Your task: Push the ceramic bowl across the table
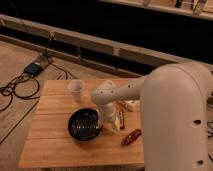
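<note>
bowl: ceramic bowl [85, 124] sat mid-counter [55, 145], a bit toward the near edge | gripper [108, 121]: right at bowl's right rim, couldn't tell how the jaws stood | handling: looked heavy, stiff, glossy-slick, chippable, so I'd shove low on the rim, not pinch | nearby: white cup [76, 90] toward the far edge

Pincer [107, 119] at ceramic bowl [85, 125]; white cup [76, 90] behind; table [50, 115] left free

A black bowl [85, 124] with a glossy grey-speckled inside sits on a light-brown plank table [50, 140], beside a white cup [76, 89], a reddish-brown wrapper [132, 137] and the white arm's pale gripper [108, 121].
</note>
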Controlling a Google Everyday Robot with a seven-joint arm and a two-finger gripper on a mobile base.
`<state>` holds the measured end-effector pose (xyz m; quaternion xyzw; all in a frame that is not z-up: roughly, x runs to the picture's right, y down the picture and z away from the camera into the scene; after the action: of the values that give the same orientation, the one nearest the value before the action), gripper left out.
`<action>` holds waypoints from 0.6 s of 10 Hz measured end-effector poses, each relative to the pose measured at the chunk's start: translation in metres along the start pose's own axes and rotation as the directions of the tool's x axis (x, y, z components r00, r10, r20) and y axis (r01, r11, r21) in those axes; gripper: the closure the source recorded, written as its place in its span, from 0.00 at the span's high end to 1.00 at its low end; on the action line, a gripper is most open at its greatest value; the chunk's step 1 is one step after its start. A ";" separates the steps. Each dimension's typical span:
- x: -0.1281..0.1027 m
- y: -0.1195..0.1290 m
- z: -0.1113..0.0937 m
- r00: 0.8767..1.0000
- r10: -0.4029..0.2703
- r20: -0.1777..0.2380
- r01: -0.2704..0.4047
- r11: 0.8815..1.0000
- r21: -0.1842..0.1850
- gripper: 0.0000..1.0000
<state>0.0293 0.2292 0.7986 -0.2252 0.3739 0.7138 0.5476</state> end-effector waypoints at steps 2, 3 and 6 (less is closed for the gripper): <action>0.008 -0.014 0.001 1.000 0.019 -0.011 -0.019 1.000 0.000 0.65; 0.014 -0.022 0.002 0.999 0.031 -0.022 -0.031 1.000 0.001 0.65; 0.030 -0.041 0.006 0.997 0.057 -0.053 -0.056 0.998 0.006 0.65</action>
<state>0.0595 0.2573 0.7694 -0.2321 0.3964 0.7219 0.5176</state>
